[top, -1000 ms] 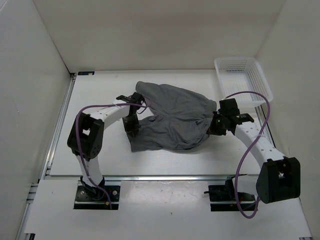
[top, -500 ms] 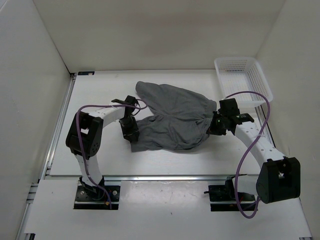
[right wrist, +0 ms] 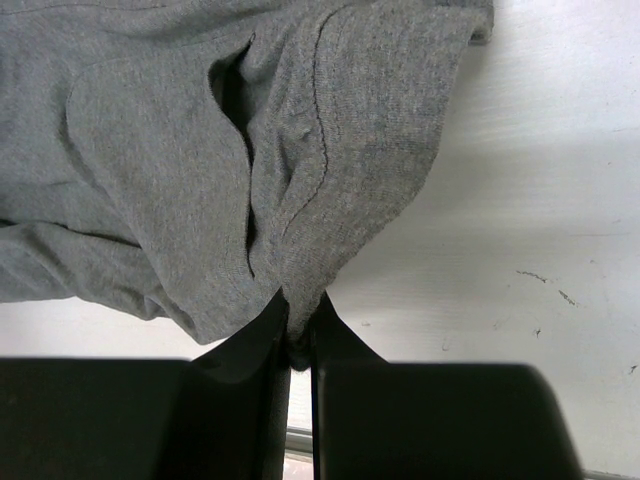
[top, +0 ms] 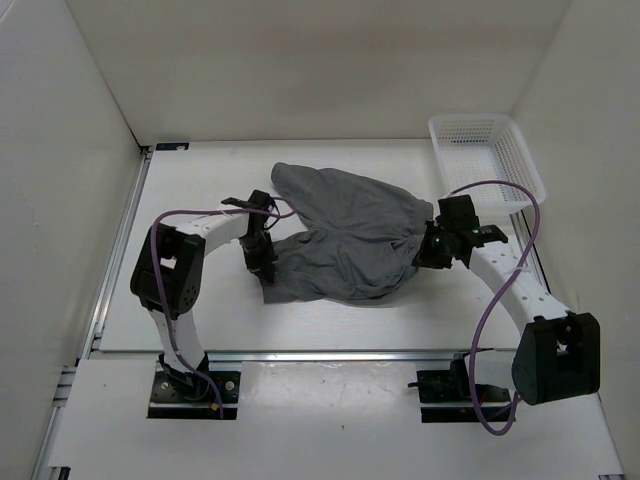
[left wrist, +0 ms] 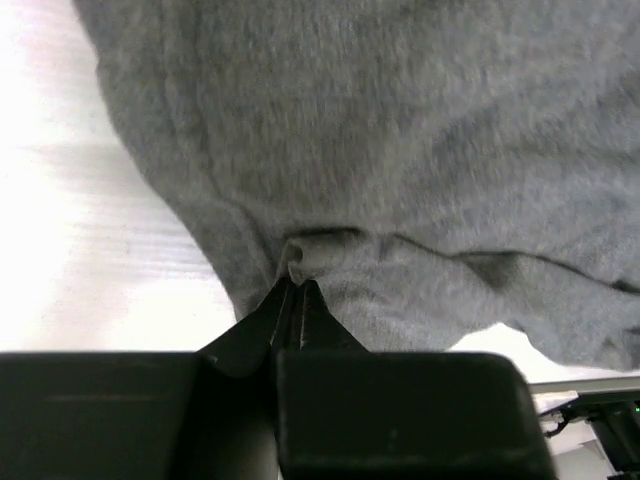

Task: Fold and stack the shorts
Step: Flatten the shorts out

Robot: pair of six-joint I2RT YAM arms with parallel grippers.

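I'm driving a rig in a robotics lab cell: plain white panels (top: 300, 70) box in the table (top: 200, 190), aluminium rails (top: 113, 255) edge it, and the left arm (top: 205, 233) and right arm (top: 515, 285) are bolted at its near edge.

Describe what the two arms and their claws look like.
The left arm and right arm are white curved links with bulky black joints. A purple cable loops along each. The left claw and right claw are black, with two thin fingers tapering to a point.
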